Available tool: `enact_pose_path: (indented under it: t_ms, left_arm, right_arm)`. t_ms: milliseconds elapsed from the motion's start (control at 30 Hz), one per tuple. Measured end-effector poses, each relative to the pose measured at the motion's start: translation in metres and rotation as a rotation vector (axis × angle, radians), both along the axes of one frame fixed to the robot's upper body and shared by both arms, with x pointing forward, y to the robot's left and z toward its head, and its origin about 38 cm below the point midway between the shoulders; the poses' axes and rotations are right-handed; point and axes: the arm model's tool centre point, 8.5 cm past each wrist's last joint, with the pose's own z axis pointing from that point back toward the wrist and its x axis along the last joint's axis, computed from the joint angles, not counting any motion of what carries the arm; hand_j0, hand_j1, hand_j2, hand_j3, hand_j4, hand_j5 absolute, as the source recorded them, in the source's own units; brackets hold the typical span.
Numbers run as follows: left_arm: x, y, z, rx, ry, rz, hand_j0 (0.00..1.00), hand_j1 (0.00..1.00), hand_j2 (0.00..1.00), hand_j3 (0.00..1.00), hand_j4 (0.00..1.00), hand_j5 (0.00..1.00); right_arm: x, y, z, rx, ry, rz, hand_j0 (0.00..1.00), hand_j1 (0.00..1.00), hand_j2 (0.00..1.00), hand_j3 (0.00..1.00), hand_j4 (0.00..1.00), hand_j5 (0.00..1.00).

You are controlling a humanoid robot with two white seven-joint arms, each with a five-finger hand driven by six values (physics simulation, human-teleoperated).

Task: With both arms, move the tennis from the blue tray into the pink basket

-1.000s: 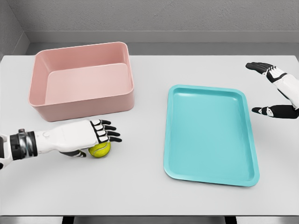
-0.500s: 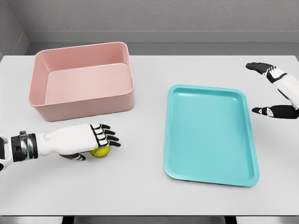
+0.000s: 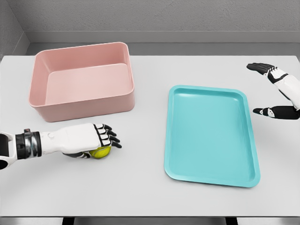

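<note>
While it lies on the desk (image 3: 140,187), the tennis ball (image 3: 101,152) sits under the left hand (image 3: 89,140), whose fingers curl over it.
Pink basket (image 3: 82,82) stands at twelve o'clock from the ball, blue tray (image 3: 211,133) at three o'clock; beyond the tray, the right hand (image 3: 276,93) is spread wide, holding nothing.
</note>
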Motion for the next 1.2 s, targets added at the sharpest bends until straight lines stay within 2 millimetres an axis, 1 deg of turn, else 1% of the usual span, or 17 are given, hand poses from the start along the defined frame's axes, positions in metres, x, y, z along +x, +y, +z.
enact_pose_path:
  t_ms: [100, 200, 233, 367, 567, 767, 967, 1067, 1200]
  left_arm:
    - [0.0, 0.0, -0.001, 0.012, 0.005, -0.002, 0.63, 0.63, 0.63, 0.63, 0.63, 0.63]
    - [0.0, 0.0, -0.002, 0.016, 0.009, -0.002, 0.49, 0.49, 0.49, 0.49, 0.49, 0.49]
    - [-0.001, 0.001, -0.002, 0.02, 0.012, -0.002, 0.48, 0.48, 0.48, 0.48, 0.48, 0.48]
    - [0.0, 0.001, -0.001, 0.026, 0.015, -0.002, 0.48, 0.48, 0.48, 0.48, 0.48, 0.48]
    - [0.005, -0.001, 0.008, 0.02, -0.001, -0.005, 0.49, 0.49, 0.49, 0.49, 0.49, 0.49]
    - [0.015, -0.002, 0.026, -0.002, -0.033, -0.006, 0.49, 0.49, 0.49, 0.49, 0.49, 0.49]
    - [0.021, -0.001, 0.038, -0.02, -0.048, -0.003, 0.49, 0.49, 0.49, 0.49, 0.49, 0.49]
    - [0.027, 0.001, 0.05, -0.028, -0.071, 0.002, 0.49, 0.49, 0.49, 0.49, 0.49, 0.49]
    - [0.033, 0.002, 0.061, -0.044, -0.088, 0.007, 0.49, 0.49, 0.49, 0.49, 0.49, 0.49]
  right_arm:
    - [0.0, 0.0, 0.0, 0.0, 0.0, 0.0, 1.0, 1.0, 1.0, 1.0, 1.0, 1.0]
    - [0.0, 0.0, 0.0, 0.0, 0.0, 0.0, 1.0, 1.0, 1.0, 1.0, 1.0, 1.0]
    - [0.0, 0.0, 0.0, 0.0, 0.0, 0.0, 1.0, 1.0, 1.0, 1.0, 1.0, 1.0]
    - [0.0, 0.0, 0.0, 0.0, 0.0, 0.0, 1.0, 1.0, 1.0, 1.0, 1.0, 1.0]
    - [0.0, 0.0, 0.0, 0.0, 0.0, 0.0, 1.0, 1.0, 1.0, 1.0, 1.0, 1.0]
    - [0.0, 0.0, 0.0, 0.0, 0.0, -0.001, 1.0, 1.0, 1.0, 1.0, 1.0, 1.0]
    - [0.0, 0.0, 0.0, 0.0, 0.0, -0.001, 1.0, 1.0, 1.0, 1.0, 1.0, 1.0]
    - [0.0, 0.0, 0.0, 0.0, 0.0, -0.001, 1.0, 1.0, 1.0, 1.0, 1.0, 1.0]
    - [0.0, 0.0, 0.0, 0.0, 0.0, -0.001, 1.0, 1.0, 1.0, 1.0, 1.0, 1.0]
